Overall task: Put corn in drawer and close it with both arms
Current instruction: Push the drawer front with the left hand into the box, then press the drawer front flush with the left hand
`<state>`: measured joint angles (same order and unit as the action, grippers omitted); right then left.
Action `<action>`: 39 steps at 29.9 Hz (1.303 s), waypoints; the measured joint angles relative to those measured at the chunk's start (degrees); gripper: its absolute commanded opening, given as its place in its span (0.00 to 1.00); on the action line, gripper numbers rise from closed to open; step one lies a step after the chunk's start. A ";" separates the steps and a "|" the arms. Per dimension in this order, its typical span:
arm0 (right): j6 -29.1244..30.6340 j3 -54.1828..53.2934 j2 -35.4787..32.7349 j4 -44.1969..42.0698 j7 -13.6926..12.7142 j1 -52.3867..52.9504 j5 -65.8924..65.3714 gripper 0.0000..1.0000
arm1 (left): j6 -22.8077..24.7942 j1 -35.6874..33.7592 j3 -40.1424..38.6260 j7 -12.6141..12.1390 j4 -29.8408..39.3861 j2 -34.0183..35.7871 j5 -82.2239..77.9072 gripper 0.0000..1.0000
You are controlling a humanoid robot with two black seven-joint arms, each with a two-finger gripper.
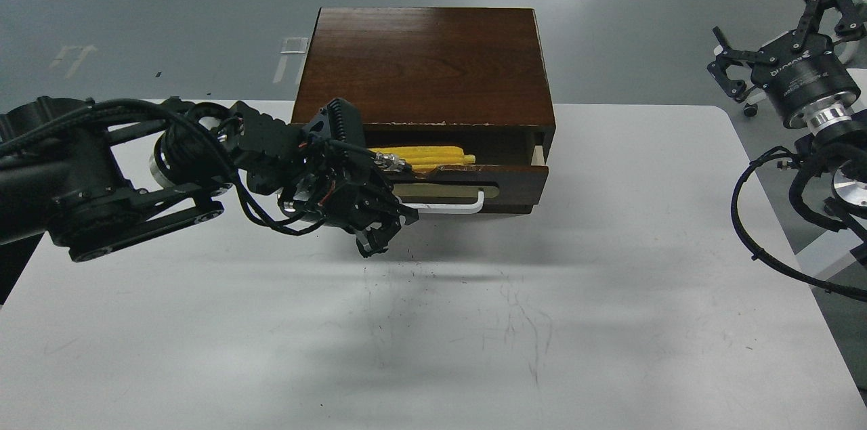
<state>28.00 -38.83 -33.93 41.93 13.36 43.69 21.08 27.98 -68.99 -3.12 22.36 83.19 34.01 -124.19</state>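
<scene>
The corn [421,158] lies lengthwise inside the drawer [518,181], which stands only a little way out of the dark wooden cabinet [420,64]. The drawer's white bar handle [450,206] shows on its right half. My left gripper [387,232] is against the left part of the drawer front, covering the handle's left end. Its fingers are closed and hold nothing. My right gripper [769,20] is open and empty, raised far off to the right, beyond the table's edge.
The cabinet stands at the back middle of the white table [609,294]. My left arm stretches across the table's left side. My right arm's cables [752,213] hang by the table's right edge. Grey floor lies beyond.
</scene>
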 measured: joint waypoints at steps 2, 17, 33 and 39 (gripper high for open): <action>0.00 0.05 0.00 0.04 0.00 0.00 -0.06 1.00 | 0.01 -0.02 0.00 -0.02 -0.51 -0.18 0.00 0.00; 0.00 -0.33 -0.08 0.10 0.41 -0.43 -0.07 1.00 | 0.03 0.05 0.13 -0.02 -5.04 -1.93 -0.71 0.00; 0.00 -0.99 -0.09 0.12 0.62 -0.67 -0.01 1.00 | 0.08 -0.50 0.07 -0.03 -11.54 -4.26 -0.85 0.00; 0.00 -0.99 -0.09 0.17 0.62 -0.71 0.02 1.00 | 0.07 -0.60 0.06 0.15 -12.20 -4.39 -0.82 0.00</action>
<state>28.00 -39.82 -34.02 42.10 13.98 42.98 21.09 28.05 -69.59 -3.06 22.51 70.99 29.62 -125.01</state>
